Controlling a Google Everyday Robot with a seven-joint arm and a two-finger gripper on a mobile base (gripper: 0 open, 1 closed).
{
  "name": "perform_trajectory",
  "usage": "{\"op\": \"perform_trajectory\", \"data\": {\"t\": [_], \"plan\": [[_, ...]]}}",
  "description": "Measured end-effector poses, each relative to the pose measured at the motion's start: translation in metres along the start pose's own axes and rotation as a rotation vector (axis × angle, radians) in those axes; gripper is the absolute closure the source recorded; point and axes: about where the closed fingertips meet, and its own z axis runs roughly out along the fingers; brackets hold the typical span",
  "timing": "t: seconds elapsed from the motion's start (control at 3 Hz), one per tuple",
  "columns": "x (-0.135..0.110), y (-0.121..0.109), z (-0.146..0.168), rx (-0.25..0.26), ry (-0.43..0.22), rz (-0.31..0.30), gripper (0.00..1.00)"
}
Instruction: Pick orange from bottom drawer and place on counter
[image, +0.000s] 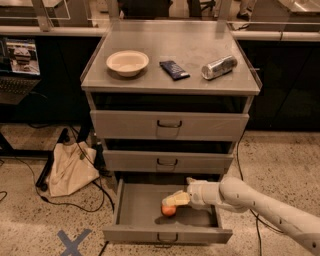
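The bottom drawer (140, 220) is pulled open at the foot of the grey cabinet. The orange (169, 210) lies on its floor, near the middle. My gripper (172, 200) reaches in from the right on a white arm and sits just above the orange, its pale fingertips partly hiding the fruit's top. The counter (175, 50) is the cabinet's flat grey top, well above.
On the counter stand a cream bowl (127, 62), a dark blue wrapped bar (174, 69) and a silver can (218, 67) lying on its side. Two shut drawers sit above the open one. A beige bag (70, 167) and cables lie on the floor at left.
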Motion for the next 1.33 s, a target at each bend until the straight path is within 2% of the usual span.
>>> {"op": "perform_trajectory", "data": {"t": [0.33, 0.67, 1.33], "plan": [[0.000, 0.004, 0.000, 0.011, -0.007, -0.009, 0.00], [0.027, -0.012, 0.024, 0.065, 0.010, 0.022, 0.00], [0.070, -0.058, 0.071, 0.117, -0.025, 0.145, 0.00]]}}
